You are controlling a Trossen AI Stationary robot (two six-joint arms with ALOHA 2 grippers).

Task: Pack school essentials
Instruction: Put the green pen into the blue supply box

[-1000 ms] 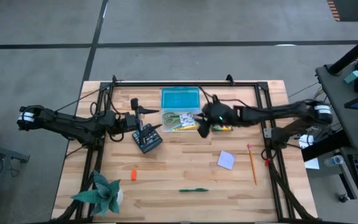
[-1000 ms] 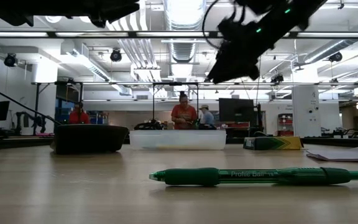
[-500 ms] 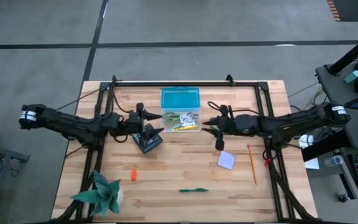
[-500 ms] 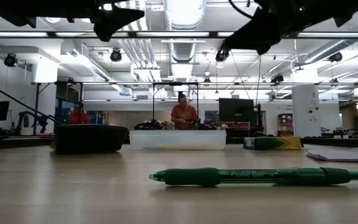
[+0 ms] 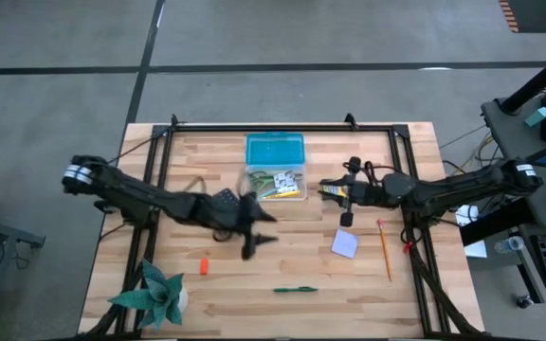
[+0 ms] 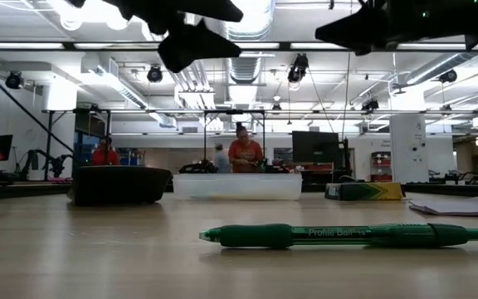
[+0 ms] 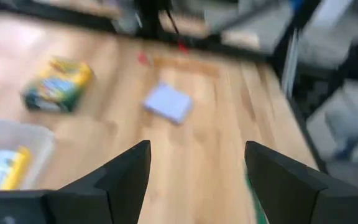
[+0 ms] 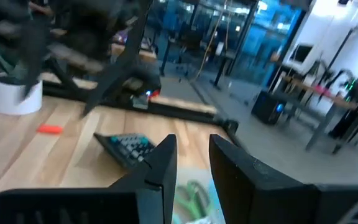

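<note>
My left gripper [image 5: 260, 234] hangs open above the middle of the table, holding nothing; its wrist view [image 7: 197, 180] looks at the yellow-green crayon pack [image 7: 58, 84] and the lavender note pad [image 7: 168, 102]. My right gripper [image 5: 326, 187] hovers nearly closed and empty just right of the clear box [image 5: 275, 181], above the crayon pack [image 5: 337, 194], which lies flat on the wood. Yellow pieces and green scissors [image 8: 193, 191] lie in the box. On the table rest the note pad [image 5: 345, 243], orange pencil [image 5: 384, 249], green pen [image 5: 295, 290] and orange eraser [image 5: 203, 265].
The box's teal lid [image 5: 275, 150] lies behind the box. A dark calculator [image 8: 128, 145] sits left of the box. A green spiky plant in a white pot [image 5: 156, 292] stands at the near left corner. Black frame rails [image 5: 282, 126] edge the table. People stand far behind [image 6: 243, 154].
My left gripper has swung fast from beside the calculator toward the near edge and the right, ending over the table's middle. My right gripper has drawn back from over the box's right side toward the right edge and risen a little.
</note>
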